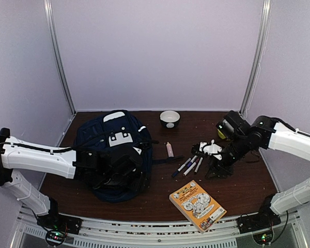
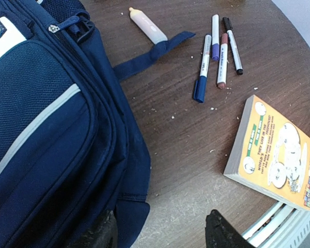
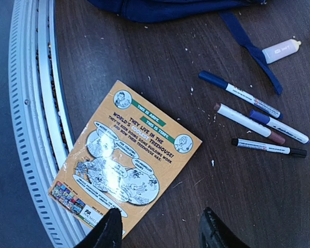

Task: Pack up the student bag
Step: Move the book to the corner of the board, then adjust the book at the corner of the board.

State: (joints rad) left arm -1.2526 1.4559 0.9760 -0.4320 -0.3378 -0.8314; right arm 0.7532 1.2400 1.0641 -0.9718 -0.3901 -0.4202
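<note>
The student bag, navy with white trim, lies flat on the left of the table; it also shows in the left wrist view and in the right wrist view. My left gripper is open and empty, low over the bag's near right edge. My right gripper is open and empty, above bare table between the orange book and several markers.
A pale pink tube lies by a loose bag strap. A white and black bowl stands at the back. The book lies close to the table's near edge, by the metal rail.
</note>
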